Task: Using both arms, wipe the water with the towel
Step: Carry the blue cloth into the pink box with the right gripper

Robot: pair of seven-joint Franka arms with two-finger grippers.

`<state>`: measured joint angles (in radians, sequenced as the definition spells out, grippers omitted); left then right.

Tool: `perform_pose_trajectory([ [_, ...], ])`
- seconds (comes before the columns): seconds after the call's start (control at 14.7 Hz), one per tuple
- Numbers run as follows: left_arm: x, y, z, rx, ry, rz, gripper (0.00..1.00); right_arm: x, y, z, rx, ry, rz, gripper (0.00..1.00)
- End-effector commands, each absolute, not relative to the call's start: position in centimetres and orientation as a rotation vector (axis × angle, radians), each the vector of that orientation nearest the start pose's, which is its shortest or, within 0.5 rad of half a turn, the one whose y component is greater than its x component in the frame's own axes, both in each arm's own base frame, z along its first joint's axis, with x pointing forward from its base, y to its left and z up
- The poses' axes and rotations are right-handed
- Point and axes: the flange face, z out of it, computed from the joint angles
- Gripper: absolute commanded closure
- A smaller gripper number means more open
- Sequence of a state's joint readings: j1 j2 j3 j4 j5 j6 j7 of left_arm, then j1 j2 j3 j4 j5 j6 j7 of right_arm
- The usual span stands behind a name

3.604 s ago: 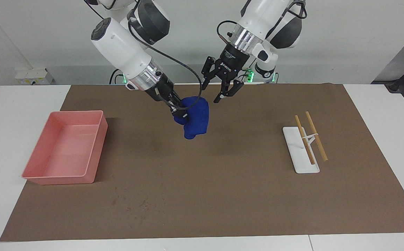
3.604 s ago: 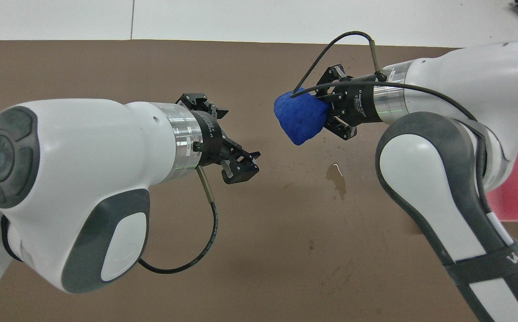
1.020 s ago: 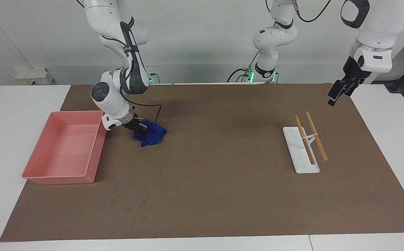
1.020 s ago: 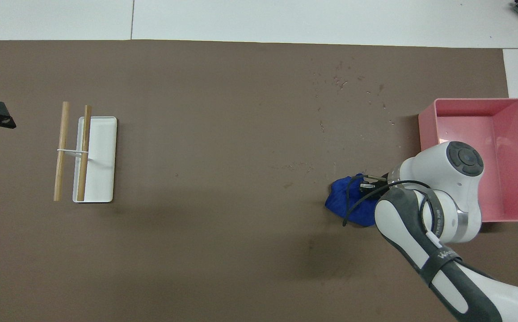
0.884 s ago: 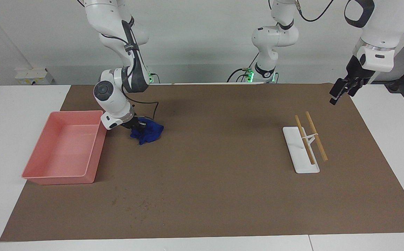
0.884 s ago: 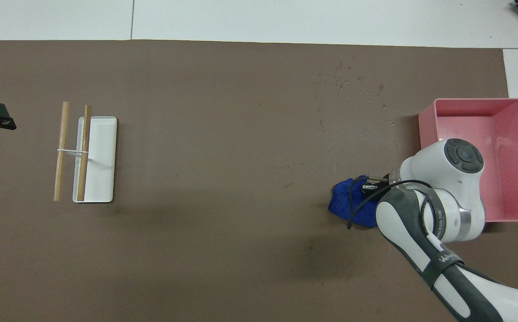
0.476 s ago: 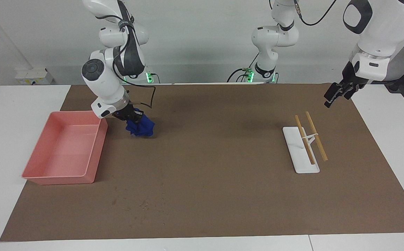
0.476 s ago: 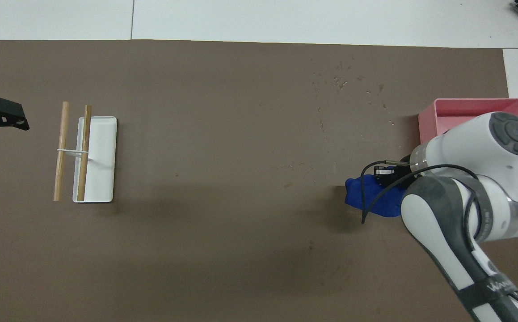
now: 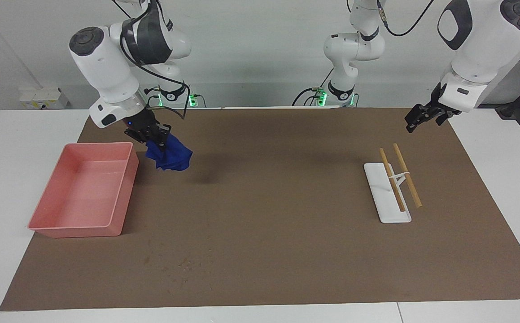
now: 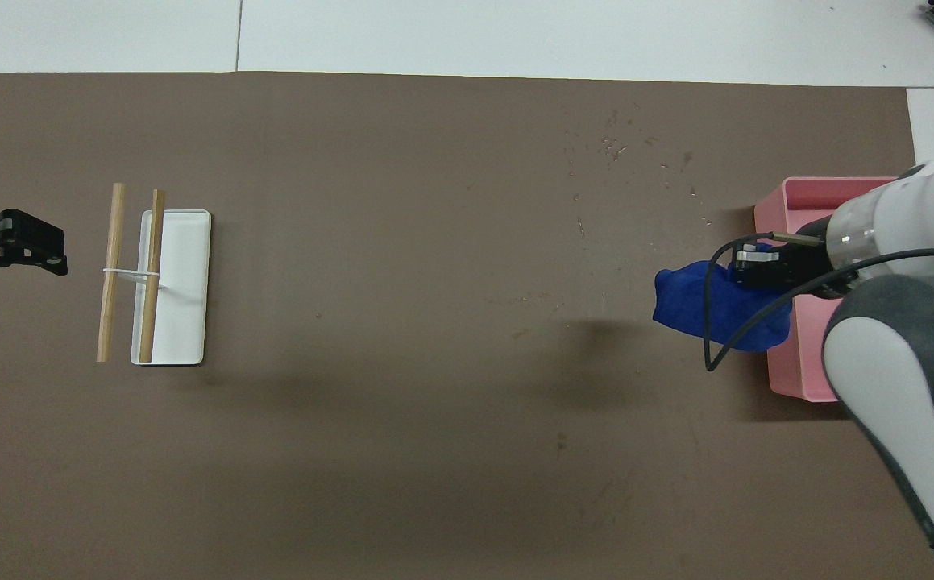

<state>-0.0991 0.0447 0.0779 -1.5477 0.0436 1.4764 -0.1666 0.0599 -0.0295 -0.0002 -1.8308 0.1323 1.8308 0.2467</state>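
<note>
Change since a second ago: lifted off the mat with the towel, carried up and toward the tray; left hand swung a little inward over the mat's edge.
Right hand (image 9: pixel 155 136): clamped on the towel, up in the air over the brown mat just beside the tray's wall; in the overhead view at about 3 o'clock (image 10: pixel 757 270).
Towel (image 9: pixel 170 157): deep blue, bunched, hanging below the fingers, clear of the mat; shadow on the mat under it; in the overhead view overlapping the tray's edge (image 10: pixel 712 314).
Pink tray (image 9: pixel 44 215): on the mat at the right arm's end of the table, at 9 o'clock in the facing view; only part of its wall seen from overhead (image 10: pixel 793 379), the rest covered by the arm.
Brown mat (image 9: pixel 277 251): covering most of the table; small dark specks toward the side farther from the robots.
White holder (image 9: pixel 383 197): flat on the mat toward the left arm's end, at 3 o'clock in the facing view; two wooden sticks (image 9: pixel 401 175) resting across its small stand, side by side.
Left hand (image 9: pixel 414 120): raised over the mat's corner at the left arm's end, about 2 o'clock in the facing view; holding nothing, fingers parted; waiting.
</note>
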Motion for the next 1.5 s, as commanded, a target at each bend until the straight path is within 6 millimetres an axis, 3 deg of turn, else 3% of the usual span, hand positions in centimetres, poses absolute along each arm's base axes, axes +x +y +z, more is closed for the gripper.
perform_pose_trajectory([
  [0.0,54.2,-0.4,60.8,-3.055,-0.189,0.210,0.00,56.2,-0.8,55.1,-3.012,0.369,-0.036,1.00],
  [0.34,53.3,0.4,61.6,-3.060,-0.224,0.188,0.00,55.5,-11.1,53.3,-3.143,0.244,-0.071,1.00],
  [0.54,52.8,0.7,61.5,-3.061,-0.242,0.184,0.00,56.7,-14.3,48.8,-3.209,0.173,-0.028,1.00],
  [0.68,52.8,1.3,61.6,-3.065,-0.254,0.176,0.00,57.3,-15.4,45.2,-3.201,0.182,0.026,1.00],
  [0.88,52.8,1.0,61.6,-3.068,-0.252,0.173,0.00,55.8,-15.7,41.1,-3.189,0.192,0.089,1.00],
  [1.02,52.8,1.0,61.7,-3.070,-0.256,0.164,0.00,54.3,-16.4,39.3,-3.179,0.203,0.150,1.00],
  [1.22,52.8,1.3,61.7,-3.072,-0.256,0.163,0.00,52.8,-16.7,38.3,-3.172,0.184,0.185,1.00],
  [1.29,52.9,1.3,61.9,-3.073,-0.249,0.158,0.00,52.7,-17.0,38.3,-3.170,0.192,0.190,0.69],
  [1.36,53.0,1.1,62.0,-3.074,-0.240,0.151,0.00,52.7,-17.0,38.4,-3.171,0.197,0.187,0.17],
  [1.43,53.2,0.8,62.2,-3.092,-0.237,0.127,0.00,52.8,-17.0,38.7,-3.170,0.203,0.192,0.00],
])
